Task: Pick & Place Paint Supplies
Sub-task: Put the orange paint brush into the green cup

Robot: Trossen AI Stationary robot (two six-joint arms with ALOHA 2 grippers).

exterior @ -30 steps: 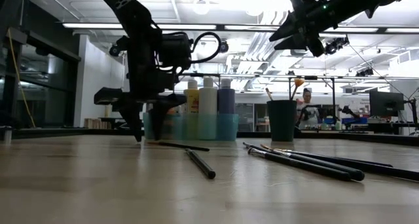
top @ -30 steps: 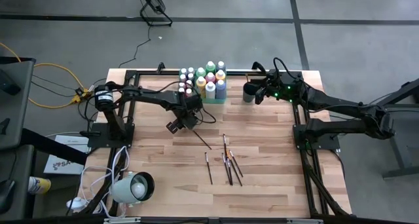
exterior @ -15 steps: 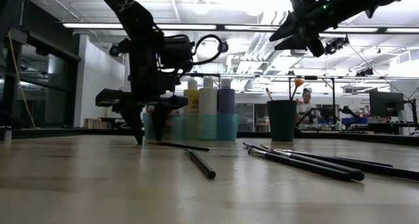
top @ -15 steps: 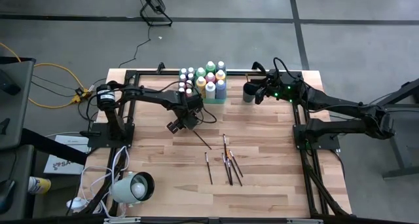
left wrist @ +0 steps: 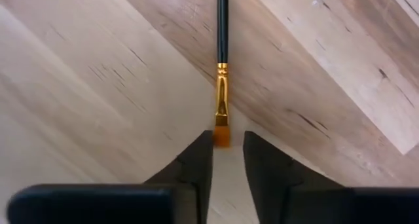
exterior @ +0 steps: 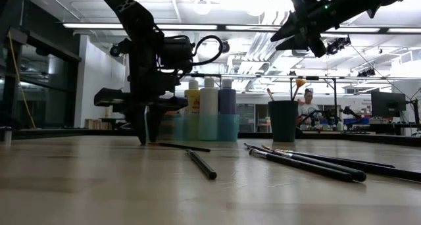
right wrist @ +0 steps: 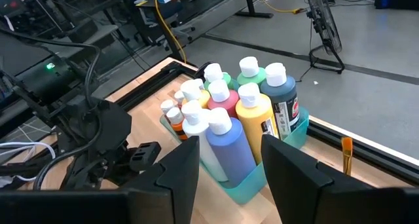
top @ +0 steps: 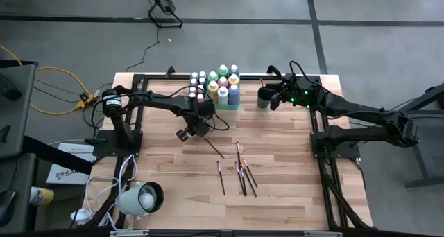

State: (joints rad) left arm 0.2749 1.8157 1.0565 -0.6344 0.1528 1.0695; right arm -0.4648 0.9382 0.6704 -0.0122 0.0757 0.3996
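The left gripper [left wrist: 228, 160] stands low over the table [top: 291, 209], fingers narrowed with a slim gap, the orange bristle tip of a paintbrush [left wrist: 222, 67] between their tips, not clamped. The right gripper [right wrist: 229, 162] hangs half open above the dark cup [top: 263, 97], empty. The paint bottles [top: 216, 84] stand in the green tray [right wrist: 288, 142] at the far edge.

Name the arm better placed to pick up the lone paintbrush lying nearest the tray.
Left. The left gripper is down at the table with its jaws straddling the paintbrush's bristle tip. The right gripper hangs high beside the cup.
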